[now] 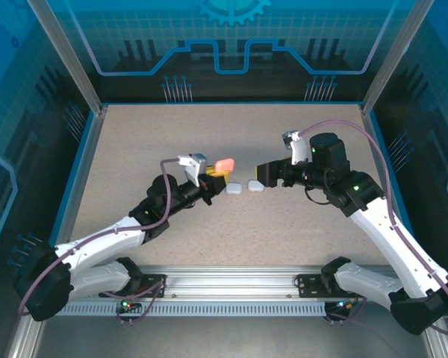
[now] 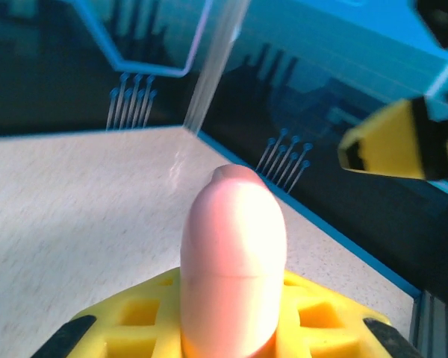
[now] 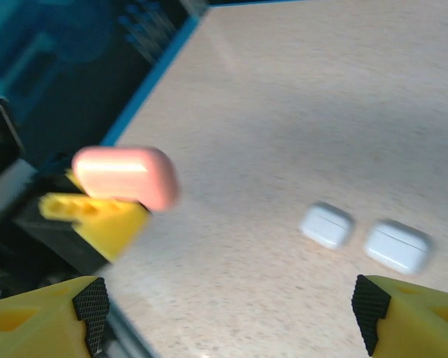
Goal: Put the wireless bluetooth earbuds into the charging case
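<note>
Begins with the speckled beige tabletop (image 1: 172, 134) beneath both arms. Clamps hard at the left gripper (image 1: 216, 176) on one end of a salmon-pink rounded smooth plastic charging case (image 2: 233, 253), lifted off the surface, seemingly shut, long axis running straight out beyond the yellow jaws. Gapes wide at the right gripper (image 3: 224, 321), nothing between its yellow, black-tipped jaws, facing the left one. Places that pink case ahead and to the left of the right gripper, apart from it, lying crosswise to its approach. Places two white rounded-square glossy plastic cases (image 3: 326, 225) flat and shut, side by side, ahead and slightly right of the same gripper, nearer this arm than the other. Cannot say where the earbuds are: too small to make out, or shut inside. Probably hinges next on the left gripper lowering the held case toward the table. Reads no brand, label or lettering anywhere.
</note>
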{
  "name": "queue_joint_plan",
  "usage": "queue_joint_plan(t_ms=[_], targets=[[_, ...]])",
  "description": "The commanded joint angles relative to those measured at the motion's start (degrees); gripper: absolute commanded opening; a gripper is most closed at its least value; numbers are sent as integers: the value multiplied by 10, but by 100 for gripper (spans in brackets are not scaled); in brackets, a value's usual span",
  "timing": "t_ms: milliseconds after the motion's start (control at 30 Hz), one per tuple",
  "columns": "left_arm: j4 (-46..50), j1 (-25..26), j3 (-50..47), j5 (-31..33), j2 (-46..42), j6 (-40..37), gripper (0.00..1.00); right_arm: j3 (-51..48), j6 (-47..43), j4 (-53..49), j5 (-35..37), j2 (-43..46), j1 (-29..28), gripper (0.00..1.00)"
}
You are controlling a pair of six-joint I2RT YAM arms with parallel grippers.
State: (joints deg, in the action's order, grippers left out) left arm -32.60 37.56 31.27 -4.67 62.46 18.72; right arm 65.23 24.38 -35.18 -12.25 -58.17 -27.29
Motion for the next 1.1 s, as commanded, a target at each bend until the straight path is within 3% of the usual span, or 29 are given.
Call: queue_joint_plan(t_ms=[0,167,367,667,933,1067], targets=[[55,-63,-37,-46,2,136,0,-31,6,-43,72,16,20,88],[69,-142,-66,-152,60,213,0,-68,12,-31,70,20,39,88],[75,-163,-49,-197,164,247,0,-83,8,-27,59,16,54,88],[32,-163,10,-215,310,294,0,-94,-3,-32,52,13,67,88],[21,-161,34,-208,361,302,0,-102,-8,-32,45,12,79,88],[20,-160,46,-210,382,303,12,-103,-9,-32,43,9,83,88]])
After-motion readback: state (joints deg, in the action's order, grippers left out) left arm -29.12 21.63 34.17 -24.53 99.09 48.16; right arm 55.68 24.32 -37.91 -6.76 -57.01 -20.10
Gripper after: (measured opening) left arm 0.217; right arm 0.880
